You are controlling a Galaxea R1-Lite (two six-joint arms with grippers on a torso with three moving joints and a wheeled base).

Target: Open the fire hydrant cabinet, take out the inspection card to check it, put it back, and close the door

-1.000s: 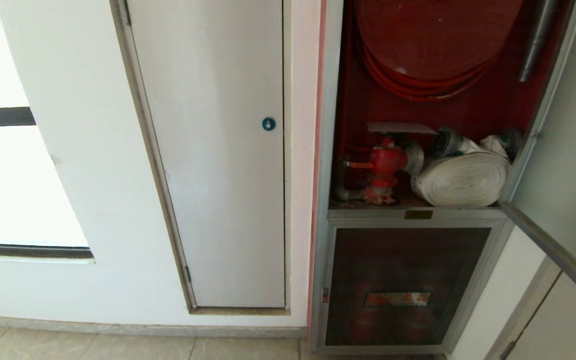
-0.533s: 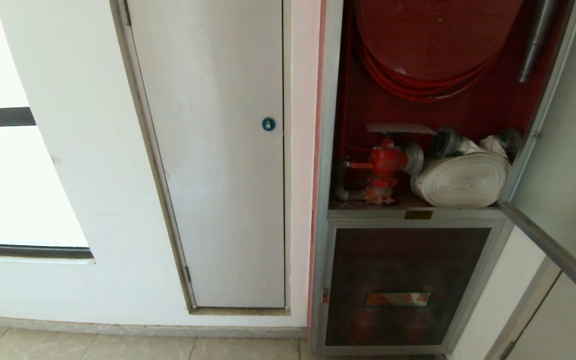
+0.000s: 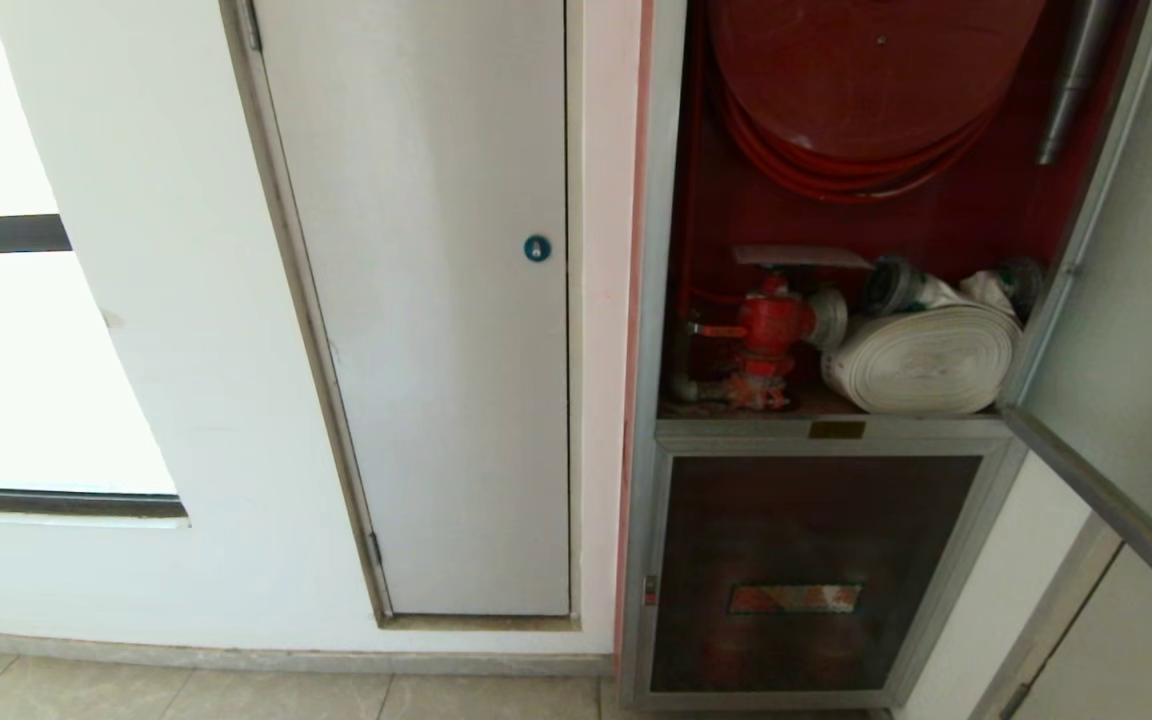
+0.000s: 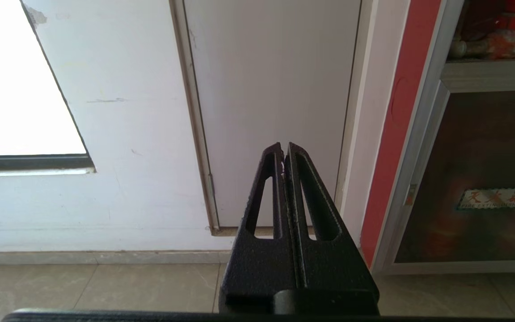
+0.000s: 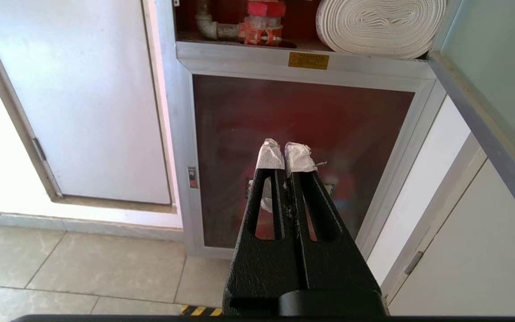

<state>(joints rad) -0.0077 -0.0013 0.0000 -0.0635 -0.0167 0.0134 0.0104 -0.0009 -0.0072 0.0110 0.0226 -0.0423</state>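
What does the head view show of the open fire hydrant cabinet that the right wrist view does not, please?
Only the head view shows the red hose reel, the inspection card lying flat above the red valve, and the blue round lock on the white door.

Only the right wrist view shows the right hand, shut, its tips wrapped in white tape, pointing at the lower dark glass door.

Both show the rolled white hose, the brass plate and the swung-open door.

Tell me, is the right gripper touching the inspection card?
Apart. The head view shows the inspection card lying on the red valve; the right gripper hangs shut below.
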